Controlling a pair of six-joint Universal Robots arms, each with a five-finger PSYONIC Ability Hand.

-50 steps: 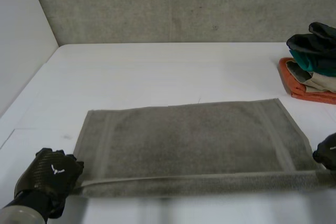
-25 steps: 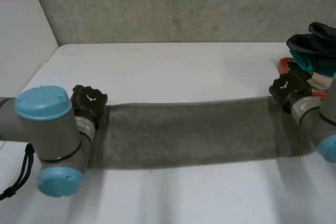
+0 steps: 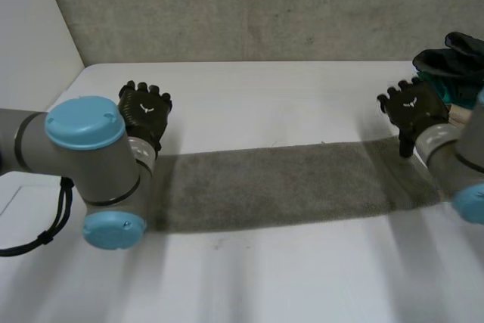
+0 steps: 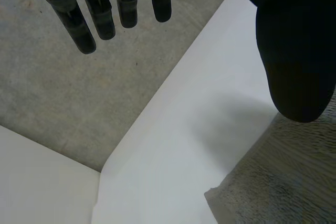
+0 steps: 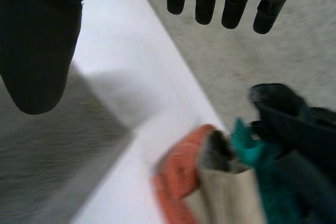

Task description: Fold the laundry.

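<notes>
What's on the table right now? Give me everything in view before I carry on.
towel: one, grey, folded into a long strip across the table, between the hands
cloth pile: one, orange, beige, teal and dark pieces, at the table's right edge beside the right hand
table: one, white, under everything
wall: one, grey, behind the table
left arm: one, grey with light-blue caps, over the towel's left end
right arm: one, same colours, over its right end
left hand: one, black, fingers straight, off the towel's far left corner
right hand: one, black, fingers straight, off its far right corner
</notes>
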